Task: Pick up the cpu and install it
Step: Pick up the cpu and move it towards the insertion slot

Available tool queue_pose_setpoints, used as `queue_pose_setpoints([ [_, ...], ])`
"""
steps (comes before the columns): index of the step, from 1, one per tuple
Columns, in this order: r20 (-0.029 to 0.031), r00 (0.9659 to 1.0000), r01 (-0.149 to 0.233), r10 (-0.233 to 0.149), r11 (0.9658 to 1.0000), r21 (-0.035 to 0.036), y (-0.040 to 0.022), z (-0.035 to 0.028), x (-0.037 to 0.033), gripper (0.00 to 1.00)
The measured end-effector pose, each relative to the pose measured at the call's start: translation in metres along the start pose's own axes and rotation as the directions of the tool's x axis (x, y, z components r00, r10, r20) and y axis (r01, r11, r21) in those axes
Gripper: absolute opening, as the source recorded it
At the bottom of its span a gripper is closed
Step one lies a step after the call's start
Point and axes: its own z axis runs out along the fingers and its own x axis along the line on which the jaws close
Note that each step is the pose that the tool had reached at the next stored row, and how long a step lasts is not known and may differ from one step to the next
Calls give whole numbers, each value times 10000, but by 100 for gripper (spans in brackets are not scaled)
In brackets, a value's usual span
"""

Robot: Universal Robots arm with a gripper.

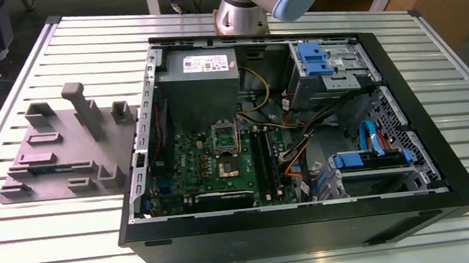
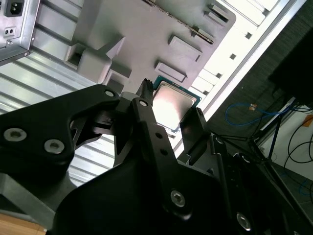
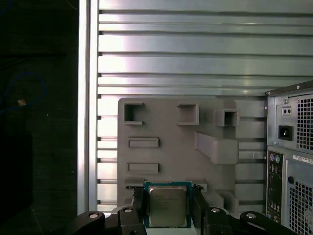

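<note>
Gripper (image 3: pixel 168 198) pinches the cpu (image 3: pixel 167 208) by two opposite edges, metal top facing the cameras in both wrist views, held well above the grey tray (image 3: pixel 171 122) on the worktop (image 3: pixel 195 63). In the exterior view, the socket (image 1: pixel 227 163) lies to the exterior view's right of that tray, inside the open computer case (image 1: pixel 309 226).

A robotics lab: a ribbed metal table (image 1: pixel 52 259) carries an opened computer case (image 1: pixel 309 232), a robot arm (image 1: pixel 242 11) at upper centre.
</note>
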Motion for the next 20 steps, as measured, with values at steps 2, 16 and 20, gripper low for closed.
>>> queue_pose_setpoints([
  [2,0,10000,0,0,10000,0,0,0,-7,47],
  [16,0,10000,-7,7,10000,0,0,1,-113,47],
  [20,-1,10000,-68,68,10000,1,-5,2,-154,47],
])
